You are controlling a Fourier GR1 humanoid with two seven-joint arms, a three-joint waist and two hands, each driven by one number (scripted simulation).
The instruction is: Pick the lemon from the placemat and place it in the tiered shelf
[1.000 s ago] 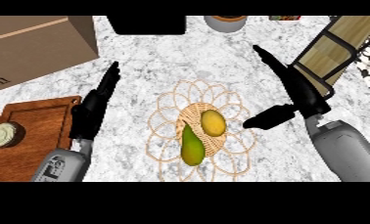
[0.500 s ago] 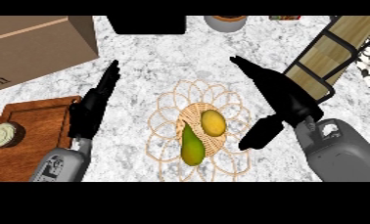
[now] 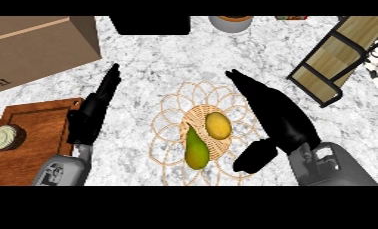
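Yellow oval lemon [image 3: 217, 125] lies on the centre of the round woven straw placemat [image 3: 196, 118]. The black right hand [image 3: 277, 115] hangs just beside it, fingers straight and thumb spread apart. The black left hand [image 3: 92, 113] rests open at the left.

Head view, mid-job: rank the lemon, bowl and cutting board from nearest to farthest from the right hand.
1. Lemon: on the placemat, just left of the right hand.
2. Bowl: at the view's top, beyond the hand's fingertips.
3. Cutting board: far left, past the left hand.
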